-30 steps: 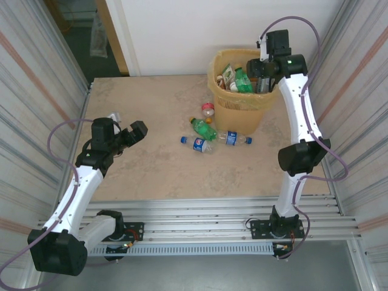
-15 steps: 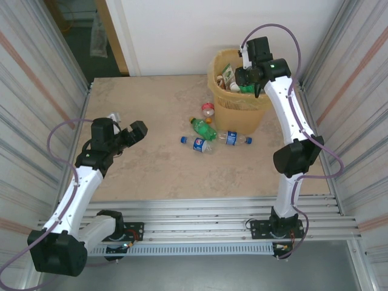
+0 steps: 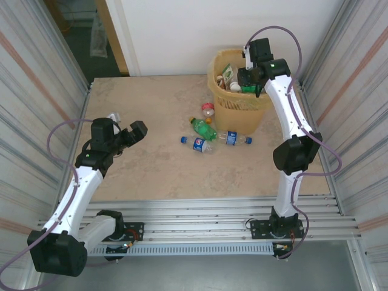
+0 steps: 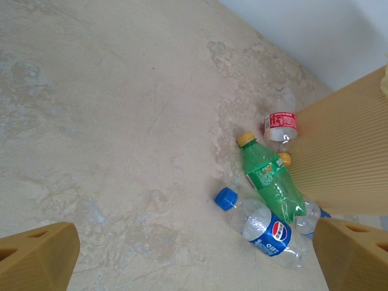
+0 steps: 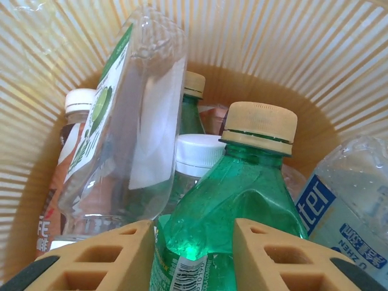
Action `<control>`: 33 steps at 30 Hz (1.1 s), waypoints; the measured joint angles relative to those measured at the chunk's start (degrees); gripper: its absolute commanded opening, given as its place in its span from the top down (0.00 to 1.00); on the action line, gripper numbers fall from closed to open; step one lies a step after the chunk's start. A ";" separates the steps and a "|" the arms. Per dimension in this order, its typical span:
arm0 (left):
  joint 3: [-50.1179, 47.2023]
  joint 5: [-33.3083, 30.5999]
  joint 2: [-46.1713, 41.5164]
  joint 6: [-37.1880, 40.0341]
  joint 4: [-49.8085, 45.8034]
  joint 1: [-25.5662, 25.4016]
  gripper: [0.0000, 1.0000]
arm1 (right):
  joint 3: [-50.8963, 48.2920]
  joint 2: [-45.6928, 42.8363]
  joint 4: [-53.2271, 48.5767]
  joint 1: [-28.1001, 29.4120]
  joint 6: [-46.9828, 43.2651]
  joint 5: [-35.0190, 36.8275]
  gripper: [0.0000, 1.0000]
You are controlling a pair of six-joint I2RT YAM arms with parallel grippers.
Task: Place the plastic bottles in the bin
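Top external shows the bin (image 3: 239,115) at far right nearly full, the right gripper (image 5: 193,233) inside it closing on a green bottle (image 5: 242,194), four bottles (image 3: 203,127) lying just left of it, and the left gripper (image 3: 129,128) spread and empty.

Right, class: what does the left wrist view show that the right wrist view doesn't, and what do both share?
Left wrist: the table with bottles lying on it, among them a yellow-capped green bottle, a blue-capped bottle and a red-labelled bottle, beside the bin's outer wall; the left jaws stand wide apart. Right wrist: the bin's inside, packed with bottles, the right jaws closing on a tan-capped green bottle. Both: the bin and tan jaw tips.
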 measured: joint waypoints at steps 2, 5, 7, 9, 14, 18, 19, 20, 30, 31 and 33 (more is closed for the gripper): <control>0.00 0.00 0.00 0.00 0.00 0.00 0.01 | 0.61 0.00 -0.42 0.11 0.11 -0.24 0.59; 0.00 0.00 0.00 0.00 0.00 0.00 0.01 | 2.05 -0.04 -0.74 0.35 0.37 -0.44 0.52; 0.00 0.00 0.00 0.02 0.00 0.00 0.01 | 2.47 -0.59 -0.79 0.90 0.52 -0.66 0.48; 0.00 0.00 0.00 0.00 0.00 0.00 0.01 | 2.47 -1.51 -0.85 1.70 0.57 -0.92 0.45; 0.00 -0.02 -0.07 0.00 0.00 0.00 0.01 | 2.47 -5.55 -0.85 4.46 0.68 -1.49 0.39; -0.02 -0.26 -0.87 0.00 -0.02 0.00 0.01 | 1.66 -9.92 -0.83 8.24 0.00 -0.35 0.31; -0.02 -0.50 -1.16 0.00 -0.02 0.00 0.01 | 0.52 -11.41 -0.79 9.68 -0.15 0.33 0.29; -0.02 -0.70 -1.42 0.00 -0.02 0.00 0.01 | -0.68 -12.70 -0.85 11.08 -0.26 1.01 0.27; -0.33 -2.54 -2.32 -0.22 -0.39 0.00 0.01 | -19.41 -20.87 0.66 26.71 0.04 5.79 0.15; -0.44 -2.64 -2.32 -0.24 -0.39 0.00 0.01 | -20.72 -20.87 0.81 27.56 0.22 5.88 0.14; -0.79 -3.06 -2.34 -0.42 -0.39 0.02 0.01 | -24.06 -20.85 0.94 29.29 0.72 5.86 0.13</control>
